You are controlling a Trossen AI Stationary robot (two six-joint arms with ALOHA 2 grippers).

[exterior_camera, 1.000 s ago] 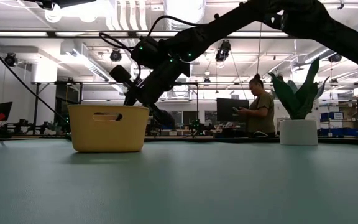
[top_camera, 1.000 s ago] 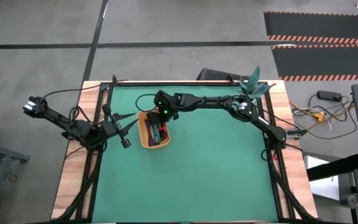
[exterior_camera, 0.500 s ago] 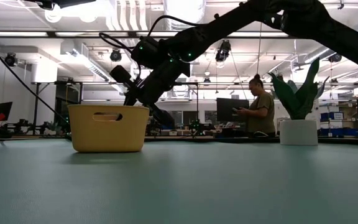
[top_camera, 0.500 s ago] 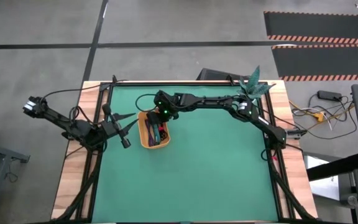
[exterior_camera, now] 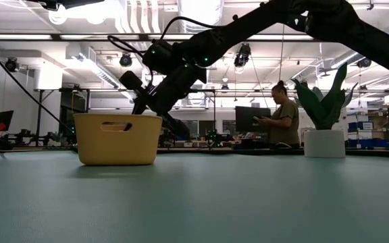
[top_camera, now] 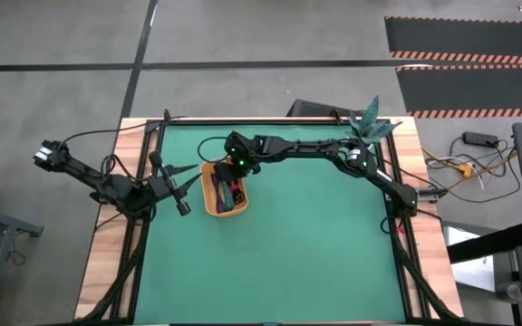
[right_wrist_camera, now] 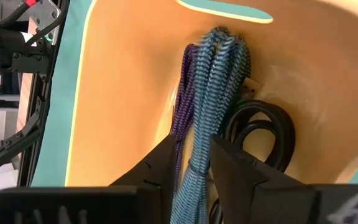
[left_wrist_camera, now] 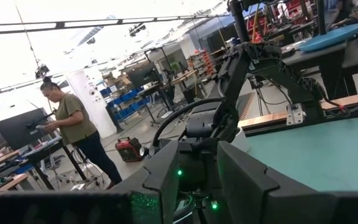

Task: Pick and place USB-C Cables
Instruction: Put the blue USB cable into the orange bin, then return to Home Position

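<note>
Reaching across from the right side of the green worktop [top_camera: 315,244], the right arm is stretched toward the far left, and its right tool [top_camera: 235,177] is dipped into the orange tray [top_camera: 210,192] that stands on the worktop's far-left part. Seen from the wrist, the two dark fingers [right_wrist_camera: 232,171] are parted only a little, with a blue braided cable [right_wrist_camera: 219,93] running down between them; whether it is gripped or merely lying in the gap cannot be told. Inside the tray the USB-C Cables [top_camera: 231,195] are gathered: the blue bundle lies against the tray's inner wall, a thin purple cable [right_wrist_camera: 184,106] is pressed just beside it, and a black looped cable [right_wrist_camera: 263,134] is curled on the blue bundle's other side, touching it. From table height only the tray's yellow-orange wall [exterior_camera: 117,140] with its handle slot is seen, the right arm slanting down into it from above. The left tool [top_camera: 181,201] is held just to the left of the tray, high over the worktop's left edge; its fingers [left_wrist_camera: 244,180] are seen slightly apart with nothing between them. A potted plant [exterior_camera: 324,118] stands at the far right corner, and a person [exterior_camera: 282,115] is seen standing in the room beyond.
</note>
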